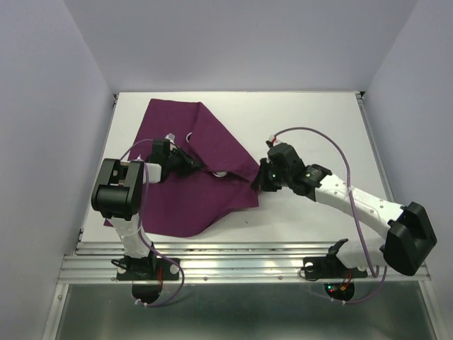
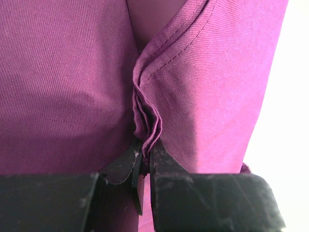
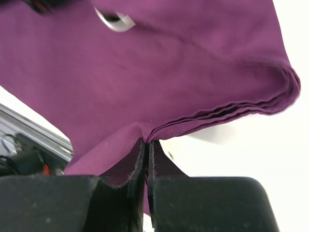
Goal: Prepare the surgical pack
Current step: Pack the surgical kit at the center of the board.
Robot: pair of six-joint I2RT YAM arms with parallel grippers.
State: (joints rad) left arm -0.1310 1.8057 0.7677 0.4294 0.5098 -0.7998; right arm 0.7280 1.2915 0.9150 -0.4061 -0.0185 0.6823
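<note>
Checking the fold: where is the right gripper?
In the top view the right gripper sits near the middle of the table, shut on the right-hand edge of the purple drape.

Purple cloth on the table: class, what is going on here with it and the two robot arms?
Two robot arms are working a deep-purple drape spread, partly folded over itself, on a white table. The left gripper is shut on a bunched pleat of the fabric near the drape's middle. The right gripper is shut on the layered hem at the drape's right side. No tray or instruments can be clearly made out.
</note>
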